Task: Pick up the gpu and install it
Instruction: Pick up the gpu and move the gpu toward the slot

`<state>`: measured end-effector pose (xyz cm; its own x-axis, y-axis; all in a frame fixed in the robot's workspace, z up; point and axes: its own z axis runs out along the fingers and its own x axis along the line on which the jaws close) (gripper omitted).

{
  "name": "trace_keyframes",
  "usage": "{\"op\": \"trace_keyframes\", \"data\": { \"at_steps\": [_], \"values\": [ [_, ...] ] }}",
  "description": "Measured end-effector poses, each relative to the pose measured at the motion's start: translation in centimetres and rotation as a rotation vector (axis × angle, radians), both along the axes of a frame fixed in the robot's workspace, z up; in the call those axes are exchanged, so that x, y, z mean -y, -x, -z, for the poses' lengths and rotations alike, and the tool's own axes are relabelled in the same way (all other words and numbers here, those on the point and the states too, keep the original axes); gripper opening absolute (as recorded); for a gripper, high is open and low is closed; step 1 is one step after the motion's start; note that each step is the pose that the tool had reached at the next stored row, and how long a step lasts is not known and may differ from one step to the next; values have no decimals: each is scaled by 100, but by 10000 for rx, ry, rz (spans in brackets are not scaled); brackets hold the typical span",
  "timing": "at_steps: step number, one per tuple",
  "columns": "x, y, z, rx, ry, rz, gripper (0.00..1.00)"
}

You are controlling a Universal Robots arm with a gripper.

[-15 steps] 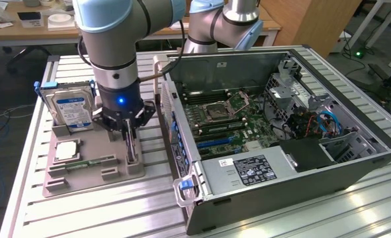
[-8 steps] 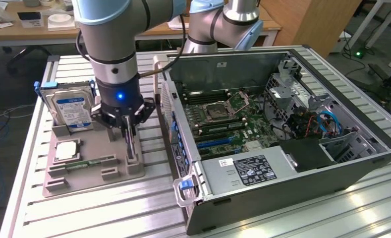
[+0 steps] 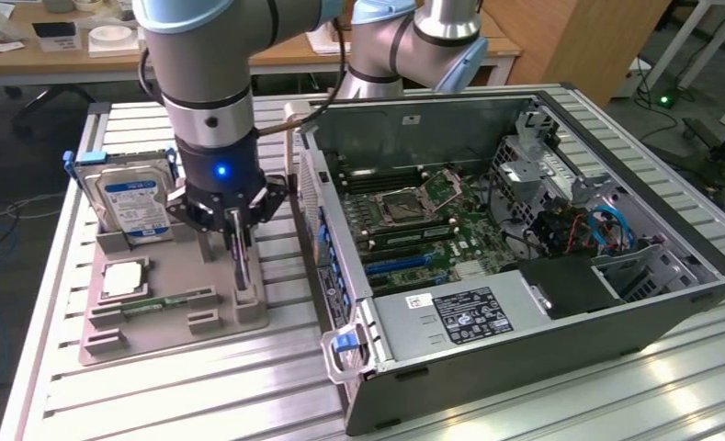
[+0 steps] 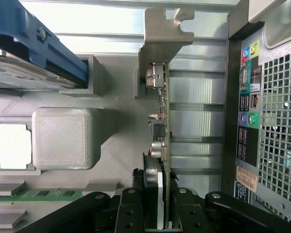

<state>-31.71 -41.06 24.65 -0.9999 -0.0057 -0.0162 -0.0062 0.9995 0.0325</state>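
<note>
Gripping the gpu (image 4: 161, 111) edge-on with closed hand (image 4: 157, 206), seemingly seated upright in the holder (image 3: 172, 322) beside the case (image 3: 436, 124).

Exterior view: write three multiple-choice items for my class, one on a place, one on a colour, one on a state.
1. Where is the gpu? A flat on the floor; B on edge in the grey tray; C hanging in mid-air.
2. The hard drive has a label that is: A blue; B red; C yellow.
3. The computer case is: A closed all round; B open, inside showing; C wrapped in plastic.

Key: 1 B, it stands in the tray with the pincer closed on it. 2 A, the label is blue. 3 B, the motherboard is exposed.
</note>
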Motion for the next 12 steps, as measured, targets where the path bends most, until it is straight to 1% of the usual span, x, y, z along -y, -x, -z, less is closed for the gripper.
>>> {"op": "trace_keyframes", "data": {
  "at_steps": [6, 12],
  "values": [
    [0, 0, -99, -1, 0, 0, 28],
    [0, 0, -174, 0, 0, 0, 28]
  ]
}}
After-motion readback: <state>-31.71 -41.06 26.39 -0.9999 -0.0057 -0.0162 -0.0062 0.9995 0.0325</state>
